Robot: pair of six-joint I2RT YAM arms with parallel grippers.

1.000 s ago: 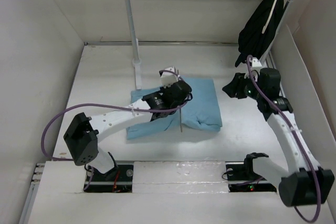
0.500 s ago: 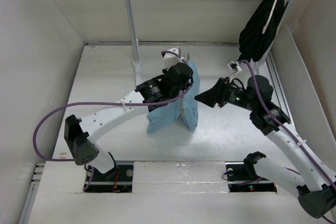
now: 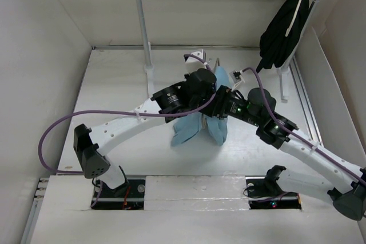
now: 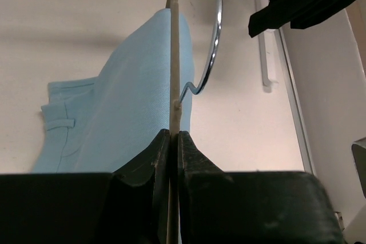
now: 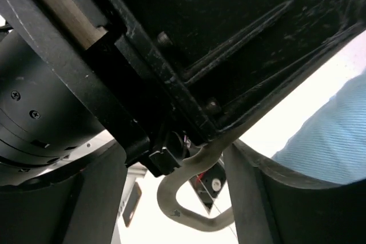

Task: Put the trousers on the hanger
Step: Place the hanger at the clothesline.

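1. Nearest, from the near edge of the bench [image 3: 114, 95], the left arm [image 3: 126, 127] and right arm [image 3: 309, 152] both reach to mid-bench.
2. Left gripper [image 4: 173, 136] is clenched on one thin grey hanger [image 4: 173, 55], seen edge-on, with its chrome wire hook [image 4: 213, 44] beside it.
3. One pair of light blue trousers [image 4: 126, 112], thin soft cloth with a belt loop showing, hangs draped over the hanger at mid-bench.
4. Right gripper [image 3: 221, 107] sits just beside the left one, its fingers spread apart.
5. At the far right corner, one black garment [image 3: 283, 32] hangs on a cream hanger [image 3: 298, 10].
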